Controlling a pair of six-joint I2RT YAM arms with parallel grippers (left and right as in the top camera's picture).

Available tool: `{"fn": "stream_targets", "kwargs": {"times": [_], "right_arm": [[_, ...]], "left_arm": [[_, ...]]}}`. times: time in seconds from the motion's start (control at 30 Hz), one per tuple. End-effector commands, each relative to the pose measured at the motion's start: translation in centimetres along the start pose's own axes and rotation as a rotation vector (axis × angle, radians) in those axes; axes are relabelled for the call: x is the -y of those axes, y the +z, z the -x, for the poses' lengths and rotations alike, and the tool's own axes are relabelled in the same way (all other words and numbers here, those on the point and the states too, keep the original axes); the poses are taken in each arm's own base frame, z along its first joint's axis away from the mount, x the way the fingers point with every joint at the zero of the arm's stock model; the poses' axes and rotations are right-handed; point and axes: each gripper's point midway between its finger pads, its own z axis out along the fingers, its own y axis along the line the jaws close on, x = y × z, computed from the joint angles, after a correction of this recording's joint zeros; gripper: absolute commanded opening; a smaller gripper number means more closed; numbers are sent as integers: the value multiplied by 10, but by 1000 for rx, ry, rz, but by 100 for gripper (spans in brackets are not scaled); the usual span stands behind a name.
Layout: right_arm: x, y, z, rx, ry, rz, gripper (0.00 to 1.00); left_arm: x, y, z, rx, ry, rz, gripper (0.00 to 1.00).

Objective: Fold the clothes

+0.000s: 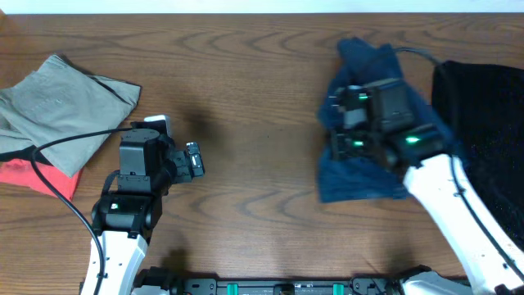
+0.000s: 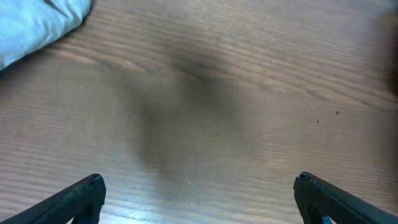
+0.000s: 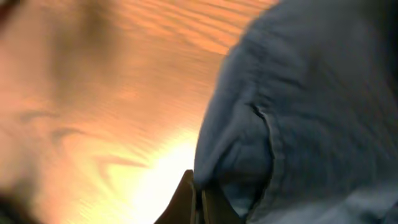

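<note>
The dark navy-blue garment lies bunched at the right of the table. My right gripper sits over its left part. In the right wrist view the fingers are shut on a fold of the navy garment, with the edge pinched. The khaki-grey piece lies folded at the far left, on top of the coral-red piece. My left gripper is open and empty over bare wood, right of that pile. Its fingers are spread wide, and a corner of the khaki-grey piece shows at the upper left.
A black cloth covers the far right of the wooden table. A black cable runs from the left arm across the khaki-grey and coral-red pieces.
</note>
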Motion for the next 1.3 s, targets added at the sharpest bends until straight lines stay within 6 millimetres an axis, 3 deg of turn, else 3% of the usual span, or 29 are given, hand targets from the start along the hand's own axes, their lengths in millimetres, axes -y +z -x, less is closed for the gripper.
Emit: {"fn": "stream_targets", "kwargs": {"times": [0.0, 0.07, 0.1, 0.17, 0.33, 0.47, 0.67, 0.9, 1.1, 1.13, 1.2, 1.27], "right_arm": [[-43, 9, 1, 2, -68, 135, 33], [-37, 13, 3, 14, -81, 74, 39], [-28, 14, 3, 17, -77, 24, 47], [-7, 12, 1, 9, -57, -82, 60], [58, -4, -11, -24, 66, -350, 80], [86, -14, -7, -2, 121, -415, 99], [106, -22, 8, 63, 155, -439, 94], [107, -23, 30, 147, 123, -431, 88], [112, -1, 35, 118, 36, -423, 87], [115, 6, 34, 106, 38, -425, 87], [121, 21, 33, 89, 41, -426, 86], [128, 38, 35, 86, 42, -426, 85]], "left_arm": [[8, -3, 8, 14, -17, -45, 98], [13, -2, 7, 6, -17, -75, 98], [17, -1, 5, -5, -17, -94, 98], [26, 1, 1, -35, -18, -148, 98], [43, 15, -15, -140, -50, -249, 98], [54, 34, -32, -248, -100, -302, 98], [95, 65, -67, -412, -67, -448, 98], [131, 97, -116, -564, -50, -480, 98], [150, 115, -136, -599, -63, -494, 98], [152, 116, -138, -603, -61, -496, 87], [155, 116, -142, -611, -54, -499, 53], [157, 114, -144, -617, -46, -501, 29]]}}
